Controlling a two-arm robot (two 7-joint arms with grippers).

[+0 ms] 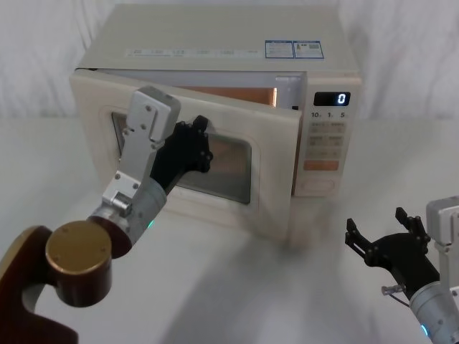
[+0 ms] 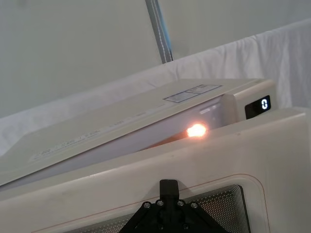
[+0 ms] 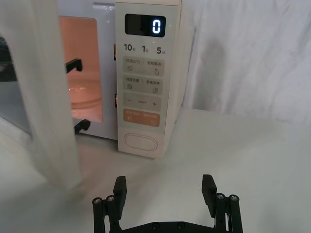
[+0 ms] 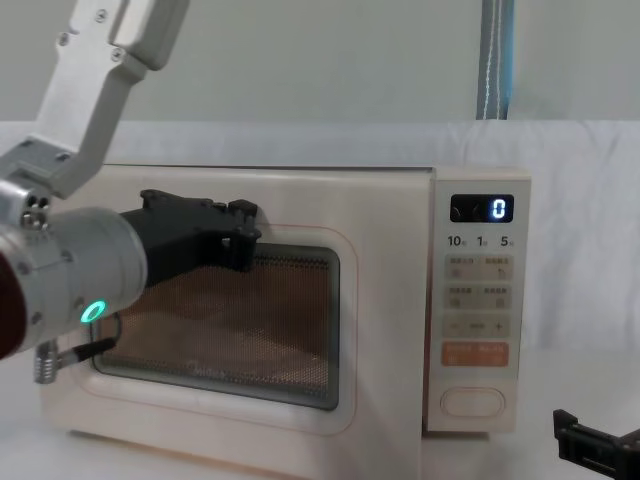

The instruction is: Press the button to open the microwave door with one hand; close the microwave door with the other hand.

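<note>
Partly ajar microwave door (image 1: pixel 265 154) hides cavity.

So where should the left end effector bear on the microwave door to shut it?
Probably push rather than grip: the microwave door stands ajar, hinged at the robot's left. Press its front frame near the free edge. The left end effector sits at the window.

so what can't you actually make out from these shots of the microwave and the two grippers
- Left gripper: it is up against the microwave door, its fingers closed together in the left wrist view.
- Whether it touches the glass: unclear.
- Microwave cavity: the half-open door covers most of it in the right wrist view.
- Small key labels above the button: too small.
- Right gripper: open, cut off at the chest view's edge.
</note>
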